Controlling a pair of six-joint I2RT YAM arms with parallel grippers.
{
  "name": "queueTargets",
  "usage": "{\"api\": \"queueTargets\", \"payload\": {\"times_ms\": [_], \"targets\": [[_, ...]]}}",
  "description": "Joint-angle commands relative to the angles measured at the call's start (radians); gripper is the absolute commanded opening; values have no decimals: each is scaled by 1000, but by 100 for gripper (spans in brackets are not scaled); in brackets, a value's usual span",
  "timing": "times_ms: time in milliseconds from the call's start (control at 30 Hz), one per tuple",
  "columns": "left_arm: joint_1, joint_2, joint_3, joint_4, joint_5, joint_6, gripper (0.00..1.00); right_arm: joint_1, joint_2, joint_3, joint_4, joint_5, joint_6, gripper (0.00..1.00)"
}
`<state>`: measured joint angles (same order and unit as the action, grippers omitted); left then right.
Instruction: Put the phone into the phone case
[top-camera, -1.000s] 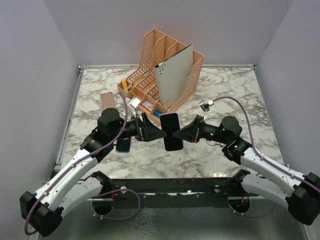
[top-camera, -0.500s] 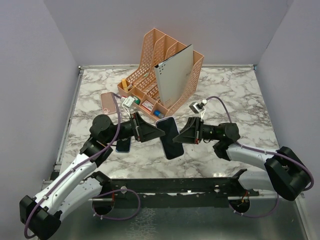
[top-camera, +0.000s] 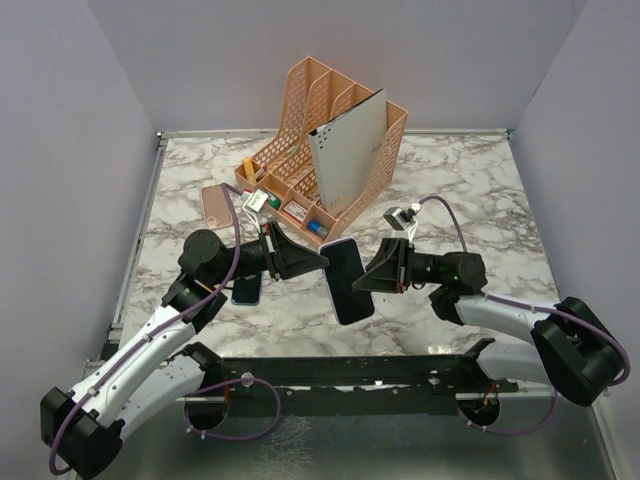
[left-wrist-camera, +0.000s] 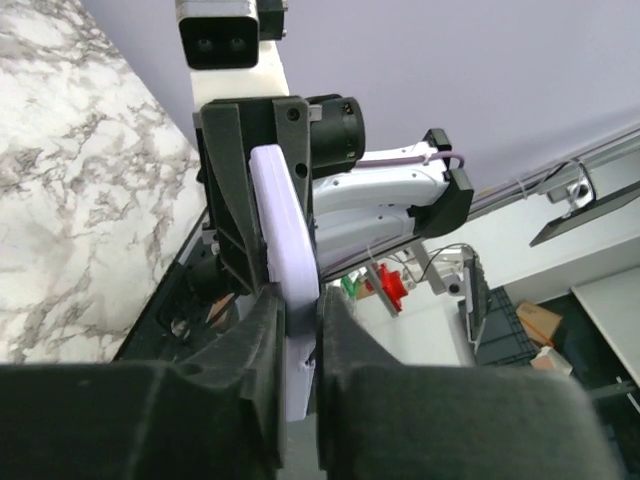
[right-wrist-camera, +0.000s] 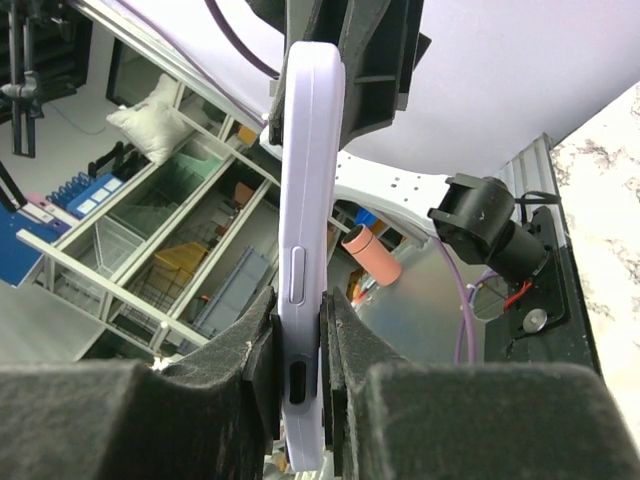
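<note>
The phone (top-camera: 347, 281), black screen facing up, is held tilted in the air above the table's front middle, inside a lilac phone case (right-wrist-camera: 310, 180) whose rim frames it. My left gripper (top-camera: 320, 263) is shut on the case's left edge; in the left wrist view the gripper (left-wrist-camera: 298, 312) pinches the lilac edge (left-wrist-camera: 281, 225) between both pads. My right gripper (top-camera: 369, 277) is shut on the opposite edge; the right wrist view shows the gripper (right-wrist-camera: 300, 330) clamped near the case's port cutout and side button.
An orange mesh file organiser (top-camera: 300, 110) with a grey folder (top-camera: 348, 150) stands at the back middle. A pink phone-shaped piece (top-camera: 216, 206) lies flat at the left. A dark blue phone (top-camera: 247, 289) lies under my left arm.
My left gripper has closed from wide open onto the case's left edge. The right arm rose a little and the held phone shifted slightly toward the front.
</note>
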<state>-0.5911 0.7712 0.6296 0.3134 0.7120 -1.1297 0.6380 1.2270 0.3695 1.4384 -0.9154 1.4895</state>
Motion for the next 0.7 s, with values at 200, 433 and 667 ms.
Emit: {"api": "queueTargets", "payload": {"times_ms": [200, 433, 667], "targets": [[2, 58, 4, -116, -79, 62, 0, -6, -56, 18, -143, 19, -109, 28], [2, 47, 5, -170, -86, 81, 58, -5, -76, 4, -137, 124, -118, 1], [3, 65, -52, -102, -37, 39, 73, -6, -122, 30, -230, 281, -187, 1]]}}
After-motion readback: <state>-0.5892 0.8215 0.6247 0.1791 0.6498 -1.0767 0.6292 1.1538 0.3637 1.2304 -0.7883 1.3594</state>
